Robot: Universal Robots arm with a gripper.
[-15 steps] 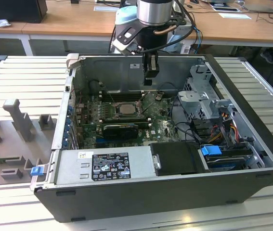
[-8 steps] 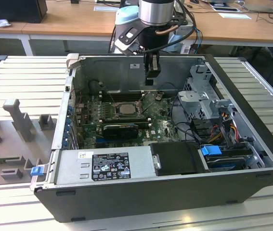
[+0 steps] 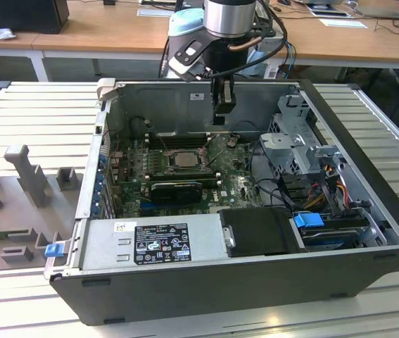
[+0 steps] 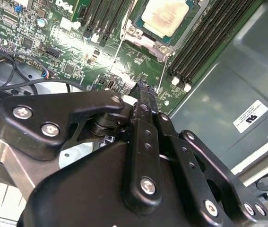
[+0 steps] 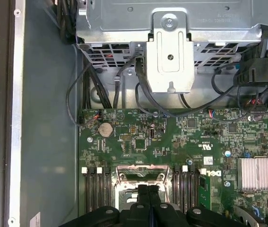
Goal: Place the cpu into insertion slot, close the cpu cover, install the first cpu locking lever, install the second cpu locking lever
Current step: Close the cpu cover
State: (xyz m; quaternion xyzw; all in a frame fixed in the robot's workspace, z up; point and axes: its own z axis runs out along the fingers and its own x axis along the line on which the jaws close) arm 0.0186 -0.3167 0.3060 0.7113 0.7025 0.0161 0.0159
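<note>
Tool [image 4: 141, 89] pinched narrow, empty, over mobo [image 4: 77, 52] nr cpu [image 4: 164, 16]; white label [image 4: 250, 116] on case wall [image 4: 219, 80].

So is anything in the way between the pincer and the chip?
Nothing I can see. The pincer hangs well above the green board, off to the side of the chip, with only open air between them. The chip already lies in place on the board, with a silver frame around its edges.

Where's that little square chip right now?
In the exterior view, the cpu sits in the insertion slot on the motherboard, between the memory slots.
</note>
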